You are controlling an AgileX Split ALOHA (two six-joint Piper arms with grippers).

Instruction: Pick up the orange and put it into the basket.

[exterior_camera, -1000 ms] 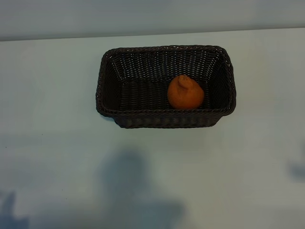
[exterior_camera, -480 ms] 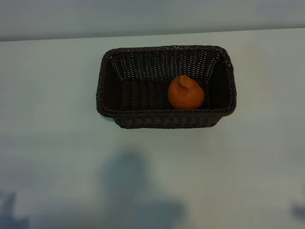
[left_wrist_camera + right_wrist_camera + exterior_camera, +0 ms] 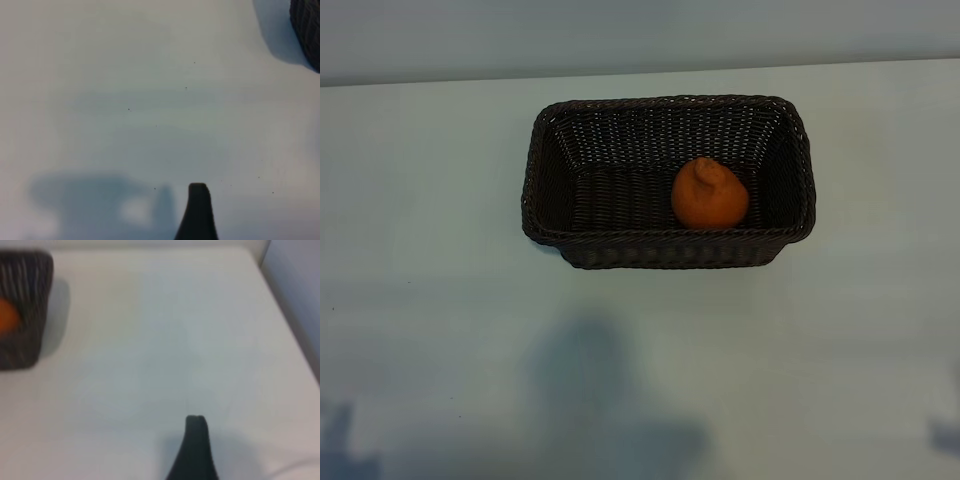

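The orange [image 3: 709, 194] lies inside the dark brown wicker basket [image 3: 545, 190], toward its right end, knob up. No gripper touches either one. Neither arm shows in the exterior view. In the left wrist view, my left gripper [image 3: 160, 230] hovers over bare table with one dark finger [image 3: 198, 205] showing and nothing beside it; a corner of the basket [image 3: 307, 30] sits far off. My right gripper [image 3: 160, 467] also shows one finger [image 3: 196, 440] above bare table, with the basket [image 3: 27, 335] and a sliver of orange [image 3: 7, 316] at a distance. Both grippers are open and hold nothing.
The pale table [image 3: 440, 300] spreads all around the basket. Its far edge meets a grey wall [image 3: 640, 35]. In the right wrist view the table's side edge [image 3: 280, 305] runs close by. Soft shadows lie on the near part of the table [image 3: 590, 380].
The orange and basket have not moved. A dark patch at the exterior view's right edge has slid toward the table's near edge.
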